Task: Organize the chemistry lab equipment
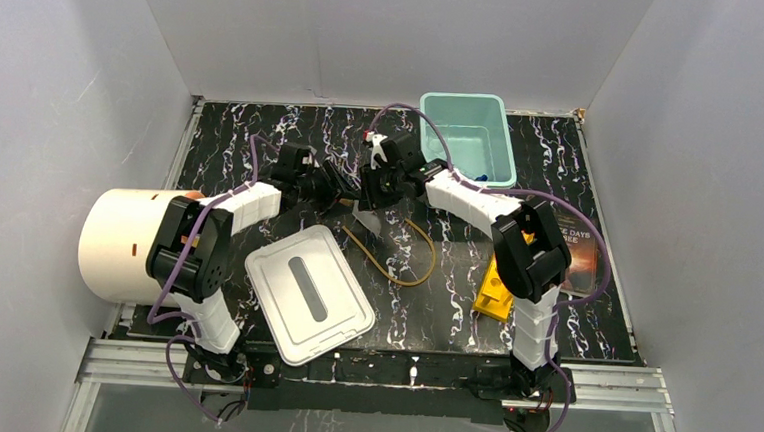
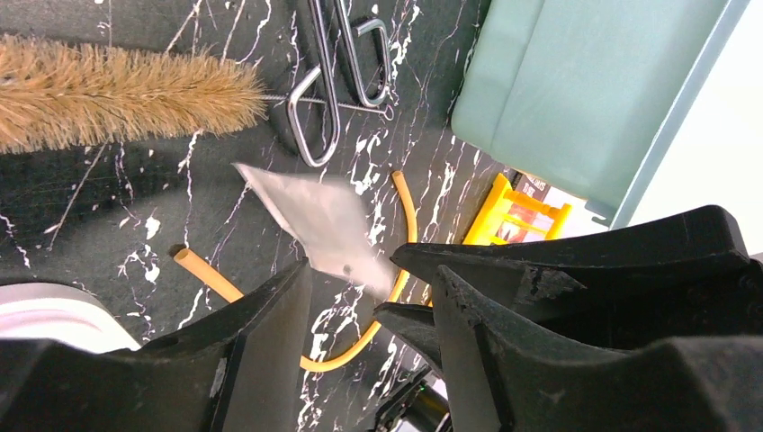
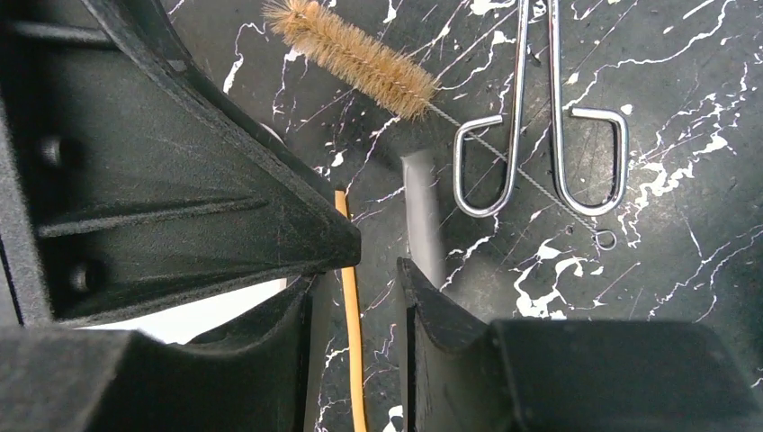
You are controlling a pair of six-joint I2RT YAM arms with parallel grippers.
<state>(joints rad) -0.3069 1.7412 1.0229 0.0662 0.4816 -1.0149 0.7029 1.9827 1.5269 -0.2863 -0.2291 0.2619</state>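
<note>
The white packet (image 2: 319, 220) lies tilted just ahead of both grippers, which meet tip to tip at mid-table. My left gripper (image 2: 373, 301) is open and empty, and the packet's near corner is at its gap. My right gripper (image 3: 355, 279) is open; the packet, seen edge-on (image 3: 421, 211), touches one fingertip. The amber tubing loop (image 1: 398, 254) runs under the right jaws. The tan brush (image 3: 351, 54) and the metal tongs (image 3: 540, 117) lie beyond the packet. A small blue piece (image 1: 482, 175) sits in the teal bin (image 1: 507, 149). The beaker and funnel are out of view.
A big cream cylinder (image 1: 121, 245) lies by the left arm. A white lid (image 1: 337, 318) sits at front centre. A yellow rack (image 1: 494, 291) and a dark book (image 1: 574, 250) are beside the right arm. White walls enclose the table.
</note>
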